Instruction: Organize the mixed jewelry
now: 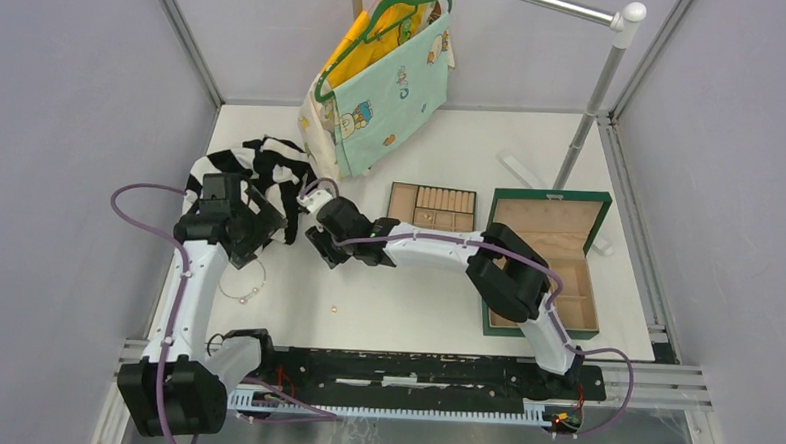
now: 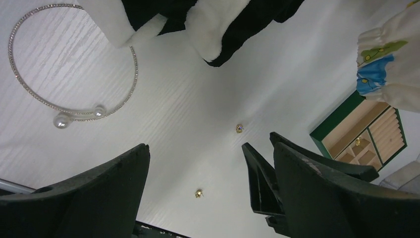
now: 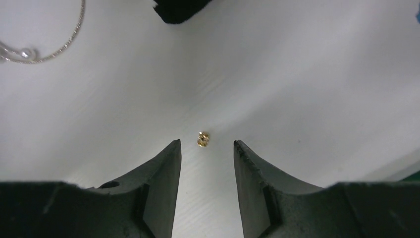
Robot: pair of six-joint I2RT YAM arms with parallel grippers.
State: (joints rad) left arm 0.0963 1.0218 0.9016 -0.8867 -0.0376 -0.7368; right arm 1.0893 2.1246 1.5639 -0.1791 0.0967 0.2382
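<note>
Gold stud [image 3: 202, 139] lies loose on the counter [image 3: 297, 74], just ahead of the right hand [image 3: 206, 145], whose fingers stand apart and empty, apparently aligned to pinch it. The left hand [image 2: 195, 147] hangs wide apart, empty, near the pearl-tipped bangle [image 2: 62, 121].

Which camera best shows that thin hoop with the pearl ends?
Left wrist: the hoop shows nearly whole, both pearls clear. The top view shows it tiny; the right wrist catches only an edge.
</note>
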